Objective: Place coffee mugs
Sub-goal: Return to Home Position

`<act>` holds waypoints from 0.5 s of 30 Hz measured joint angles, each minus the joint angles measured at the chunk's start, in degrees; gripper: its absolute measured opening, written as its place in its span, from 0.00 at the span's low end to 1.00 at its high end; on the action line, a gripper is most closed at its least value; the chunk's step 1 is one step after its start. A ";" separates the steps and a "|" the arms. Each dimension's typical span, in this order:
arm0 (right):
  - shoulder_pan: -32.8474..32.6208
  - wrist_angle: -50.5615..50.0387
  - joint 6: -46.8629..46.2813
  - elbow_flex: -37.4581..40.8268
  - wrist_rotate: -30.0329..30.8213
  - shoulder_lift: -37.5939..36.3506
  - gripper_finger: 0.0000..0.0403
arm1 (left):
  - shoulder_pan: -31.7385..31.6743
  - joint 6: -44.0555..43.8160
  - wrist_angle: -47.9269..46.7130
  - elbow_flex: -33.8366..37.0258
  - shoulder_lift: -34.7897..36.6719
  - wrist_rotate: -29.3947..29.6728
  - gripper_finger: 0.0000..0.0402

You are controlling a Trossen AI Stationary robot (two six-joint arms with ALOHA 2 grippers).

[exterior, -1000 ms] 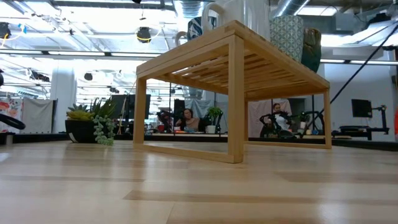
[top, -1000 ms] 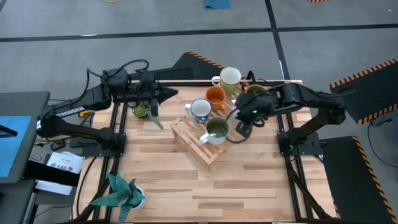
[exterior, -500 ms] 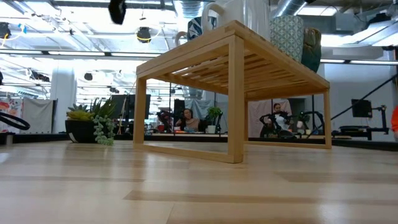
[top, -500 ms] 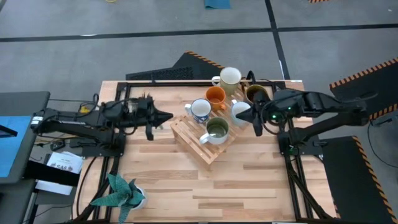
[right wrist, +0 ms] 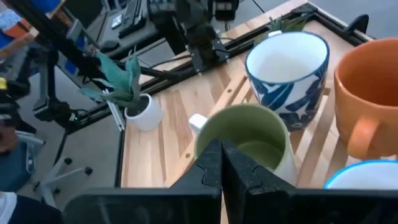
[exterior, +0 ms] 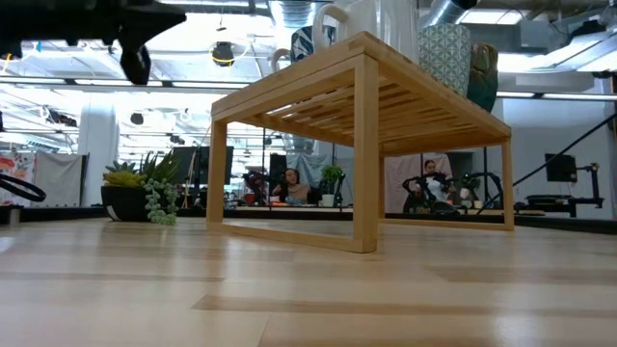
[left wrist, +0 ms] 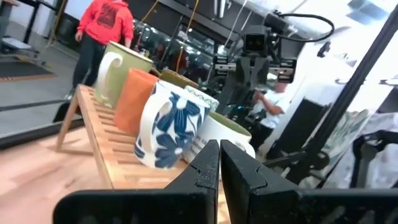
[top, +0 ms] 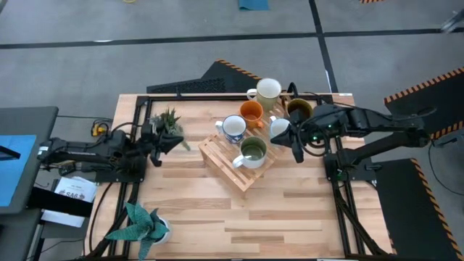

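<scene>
Six mugs stand upright on the slatted top of a low wooden rack (top: 235, 170): cream-white (top: 268, 89), orange (top: 251, 112), dark brown (top: 299, 109), pale bluish-white (top: 279, 128), blue-patterned (top: 233, 128) and green-inside (top: 252, 151). My right gripper (top: 296, 148) (right wrist: 221, 165) is shut. It hovers just right of the green-inside mug (right wrist: 249, 137) and touches nothing. My left gripper (top: 163, 141) (left wrist: 219, 162) is shut too. It sits left of the rack and points at the mugs, with the blue-patterned mug (left wrist: 171, 124) nearest.
A small succulent (top: 168, 119) stands beside my left gripper, toward the far edge. A spiky potted plant (top: 141, 221) sits at the near left corner. Bare tabletop (top: 290, 210) lies between the rack and the near edge. In the low view, people sit in the room beyond.
My left arm came away from the succulent toward the near edge, then drew back toward the table's left edge. My right gripper turned and closed near the green-inside mug. The mugs stayed in place.
</scene>
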State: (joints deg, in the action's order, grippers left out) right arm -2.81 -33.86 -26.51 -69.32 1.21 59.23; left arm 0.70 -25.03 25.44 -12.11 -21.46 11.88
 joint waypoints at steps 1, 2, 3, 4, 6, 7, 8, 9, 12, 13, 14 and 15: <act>-0.01 0.22 -0.29 0.00 0.00 -0.01 0.05 | 0.31 -0.44 1.02 1.35 1.04 -0.04 0.00; -0.02 0.20 -0.82 0.00 0.00 -0.01 0.05 | 0.66 -0.78 2.11 2.82 1.92 -0.06 0.00; -0.03 0.12 -1.79 0.00 0.00 -0.01 0.06 | 0.96 -0.97 3.29 4.23 2.82 -0.27 0.00; -0.04 0.11 -2.89 0.00 0.00 -0.01 0.06 | 1.25 -0.99 4.57 5.56 3.74 -0.42 0.00; -0.04 0.15 -4.67 0.00 0.00 -0.01 0.06 | 1.55 -1.27 7.79 8.47 5.55 -0.61 0.00; -0.04 0.15 -5.16 0.00 0.00 -0.01 0.06 | 1.56 -1.30 9.34 10.00 6.49 -0.62 0.00; -0.04 0.12 -5.38 0.00 0.01 -0.01 0.05 | 1.56 -1.41 10.14 11.34 7.47 -0.50 0.00; -0.04 0.08 -5.57 0.00 0.01 -0.01 0.05 | 1.56 -1.63 8.99 11.42 8.44 -0.22 0.00; -0.04 0.10 -6.90 0.00 0.07 -0.01 0.04 | 1.54 -0.89 4.39 11.46 11.43 -0.03 0.00; -0.04 0.08 -7.16 0.00 0.06 -0.01 0.04 | 1.54 -0.50 3.25 11.46 12.30 -0.11 0.00; -0.04 0.06 -7.38 0.00 0.07 -0.01 0.05 | 1.54 -0.29 2.50 11.46 13.14 -0.06 0.00; -0.04 0.06 -7.53 0.00 0.07 -0.01 0.05 | 1.54 0.10 1.89 11.49 13.95 -0.08 0.00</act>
State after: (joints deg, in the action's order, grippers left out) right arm -2.85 -33.80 -34.04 -69.32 1.28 59.22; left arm 2.24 -24.93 27.33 -0.62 -7.50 11.80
